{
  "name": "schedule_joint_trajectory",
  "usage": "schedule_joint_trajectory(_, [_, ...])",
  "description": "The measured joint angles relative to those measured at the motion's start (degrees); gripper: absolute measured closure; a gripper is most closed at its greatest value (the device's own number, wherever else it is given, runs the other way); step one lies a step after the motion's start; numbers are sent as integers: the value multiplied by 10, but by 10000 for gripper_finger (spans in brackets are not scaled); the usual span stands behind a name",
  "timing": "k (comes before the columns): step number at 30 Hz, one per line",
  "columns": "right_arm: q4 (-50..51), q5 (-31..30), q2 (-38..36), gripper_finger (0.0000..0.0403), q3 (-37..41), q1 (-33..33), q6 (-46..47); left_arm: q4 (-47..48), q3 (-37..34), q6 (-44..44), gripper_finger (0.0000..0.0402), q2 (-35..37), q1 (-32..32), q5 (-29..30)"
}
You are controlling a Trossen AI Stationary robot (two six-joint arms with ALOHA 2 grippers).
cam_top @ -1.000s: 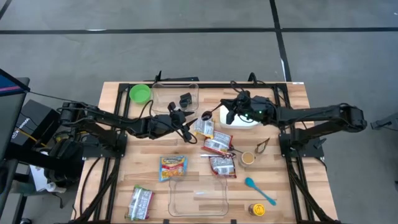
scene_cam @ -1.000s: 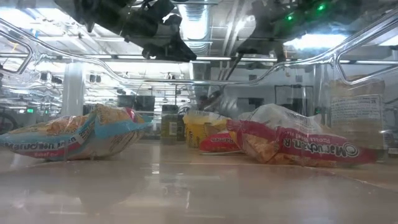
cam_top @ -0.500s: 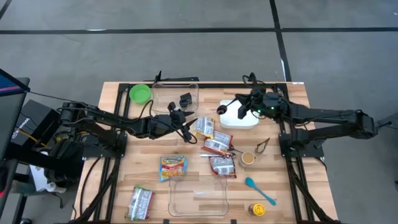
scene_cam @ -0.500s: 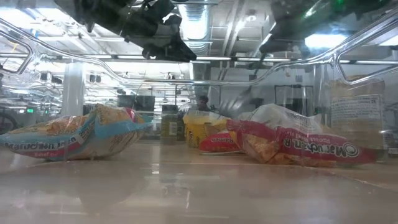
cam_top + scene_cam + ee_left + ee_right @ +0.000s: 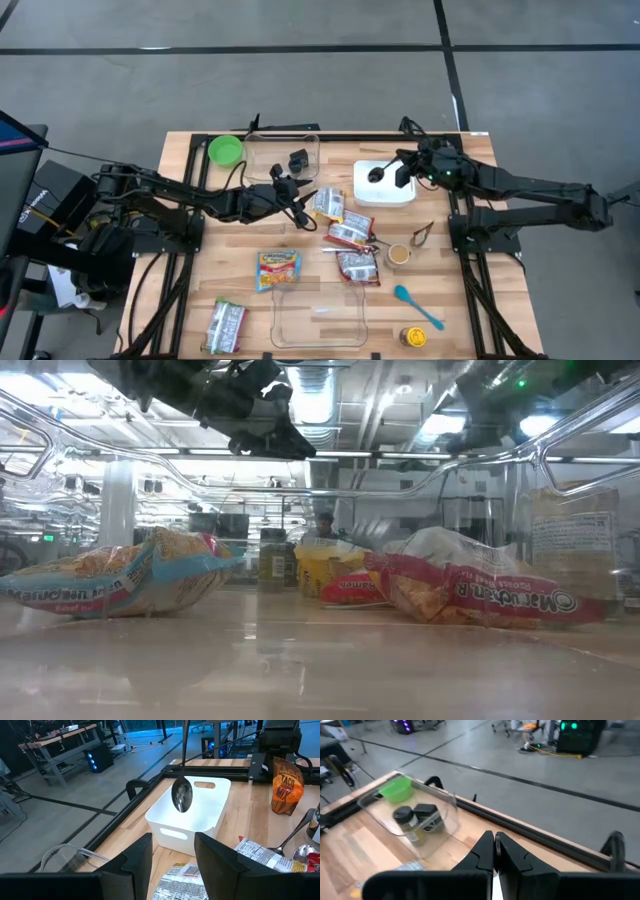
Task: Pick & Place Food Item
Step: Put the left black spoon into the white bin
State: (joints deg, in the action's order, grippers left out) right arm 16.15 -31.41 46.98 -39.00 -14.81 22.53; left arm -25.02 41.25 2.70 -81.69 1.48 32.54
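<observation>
High view: right gripper (image 5: 399, 172) is seen shut on a spoon (image 5: 377, 174) over the white bin (image 5: 385, 190). Left gripper (image 5: 302, 203), part open w/ nothing held, is hung beside a ramen pack (image 5: 327, 205) mid-table.

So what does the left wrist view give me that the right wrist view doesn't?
Only the left wrist view shows a spoon hanging over the white bin, and the taco mix packet. Only the right wrist view shows a dark jar in the clear container, with the green bowl beside it. Both show the wooden table and the grey floor beyond.
</observation>
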Motion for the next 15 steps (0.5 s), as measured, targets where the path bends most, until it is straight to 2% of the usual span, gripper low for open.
schedule_joint_trajectory(6, [27,2,6,401,0,-25,20,0,0,0,262,0,0,0])
schedule_joint_trajectory(12, [35,58,9,401,0,-55,26,0,0,0,262,0,0,0])
schedule_joint_trajectory(15, [33,63,12,401,2,-66,26,0,0,0,262,0,0,0])
